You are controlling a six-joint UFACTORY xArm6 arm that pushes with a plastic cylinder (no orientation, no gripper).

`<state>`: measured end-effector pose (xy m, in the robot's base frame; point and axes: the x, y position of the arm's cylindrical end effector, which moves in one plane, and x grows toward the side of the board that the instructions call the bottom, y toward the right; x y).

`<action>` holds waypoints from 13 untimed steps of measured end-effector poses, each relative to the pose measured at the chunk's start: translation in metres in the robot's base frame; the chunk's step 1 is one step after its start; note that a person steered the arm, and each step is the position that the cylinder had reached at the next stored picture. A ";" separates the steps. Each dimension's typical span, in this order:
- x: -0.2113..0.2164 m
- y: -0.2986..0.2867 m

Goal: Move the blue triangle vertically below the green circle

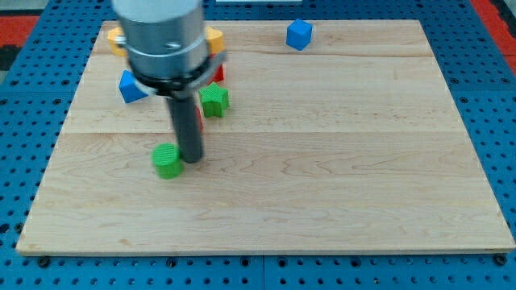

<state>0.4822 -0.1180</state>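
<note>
The blue triangle (131, 87) lies at the board's upper left, partly behind the arm's body. The green circle (168, 160) sits left of centre, lower down than the triangle and to its right. My tip (192, 158) rests on the board just right of the green circle, touching or nearly touching it. The triangle is up and to the left of my tip, well apart from it.
A green star-shaped block (214, 101) sits right of the rod. A blue cube (298, 35) lies at the top centre. A red block (218, 73) and yellow blocks (214, 37) are partly hidden behind the arm. The wooden board (339, 177) lies on a blue pegboard.
</note>
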 end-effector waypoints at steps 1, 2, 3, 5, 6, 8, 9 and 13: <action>-0.032 -0.028; -0.058 -0.020; -0.053 -0.006; -0.034 -0.020; -0.047 -0.036; 0.015 -0.108; 0.034 -0.058; -0.087 -0.130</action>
<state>0.3956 -0.2485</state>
